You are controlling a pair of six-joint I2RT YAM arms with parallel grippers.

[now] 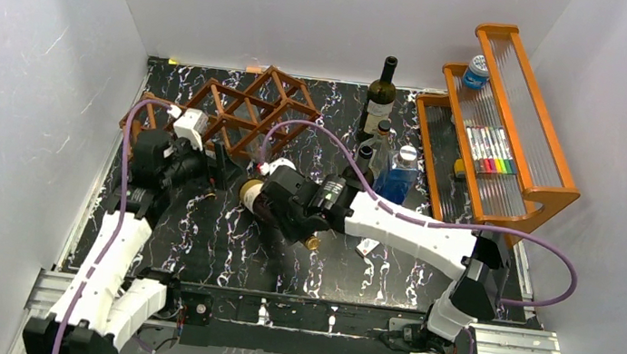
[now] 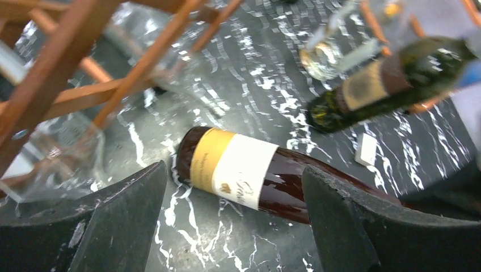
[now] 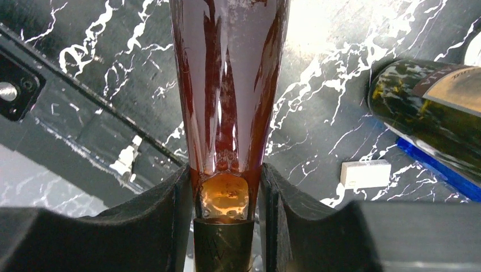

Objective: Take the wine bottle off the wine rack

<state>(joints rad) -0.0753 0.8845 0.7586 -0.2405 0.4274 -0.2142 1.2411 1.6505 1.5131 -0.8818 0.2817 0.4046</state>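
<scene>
We are gripping the wine bottle by its neck with the right jaws, which are sitting narrow, one pad pressing on either side just above the foil cap. The left jaws are standing wide with nothing between them. Whether the bottle is resting on the surface or hanging above it, we cannot tell, but it is out of the wine rack, which is sitting at 12 o'clock from the bottle's base. Its long axis is running from the base at 10 o'clock to the cap at 4 o'clock, so the right arm is reaching in from the cap end. The left arm is hovering at 9 o'clock of the base, near it but apart. From the left wrist, the labelled body is lying crosswise beyond the open pads, with rack bars crowding in at 10 o'clock. We are judging that the next move turns on the left jaws taking hold of the bottle from the right. Standing things are crowding the 2 o'clock side: a green bottle, a blue bottle and, further out, an orange shelf. A small white block is lying on the surface near the neck at 3 o'clock, and it could get swept.
</scene>
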